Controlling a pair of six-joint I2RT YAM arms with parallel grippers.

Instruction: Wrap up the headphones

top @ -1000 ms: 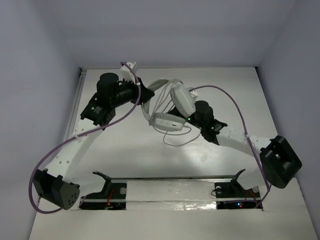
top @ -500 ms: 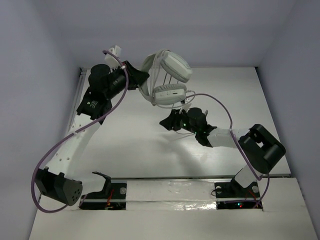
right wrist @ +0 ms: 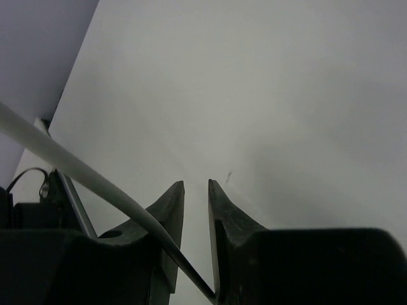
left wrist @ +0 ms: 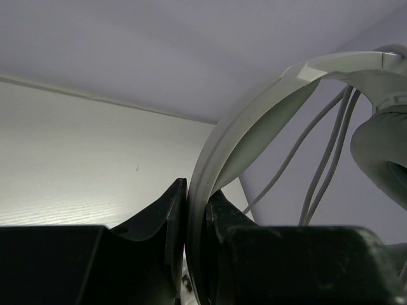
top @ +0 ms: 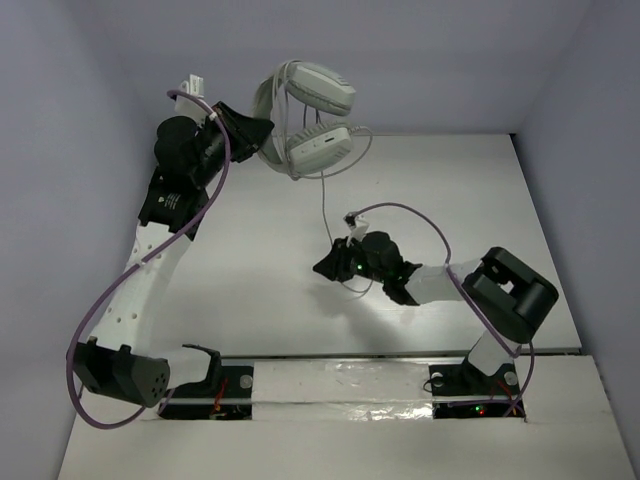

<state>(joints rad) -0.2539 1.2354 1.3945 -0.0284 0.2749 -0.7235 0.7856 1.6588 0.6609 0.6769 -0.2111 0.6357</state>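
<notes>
The white headphones (top: 316,92) hang in the air above the table's back edge. My left gripper (top: 257,133) is shut on their curved headband (left wrist: 254,108), which is clamped between my left gripper's (left wrist: 187,185) two black jaws. The two earcups hang to its right. The thin grey cable (top: 323,205) drops almost straight from the lower earcup to my right gripper (top: 323,266), low over the table's middle. In the right wrist view the cable (right wrist: 76,168) crosses the left finger and runs into the narrow gap of my right gripper (right wrist: 196,185), pinched deep between the jaws.
The white table (top: 240,270) lies inside pale walls on three sides. Thick purple robot cables (top: 100,300) loop along both arms. The right arm's elbow (top: 510,290) is folded at the right. Both arm bases stand at the near edge.
My left gripper has lifted the headphones up and back to the left. My right gripper has left the earcups and moved nearer and left along the cable, which now hangs straight.
</notes>
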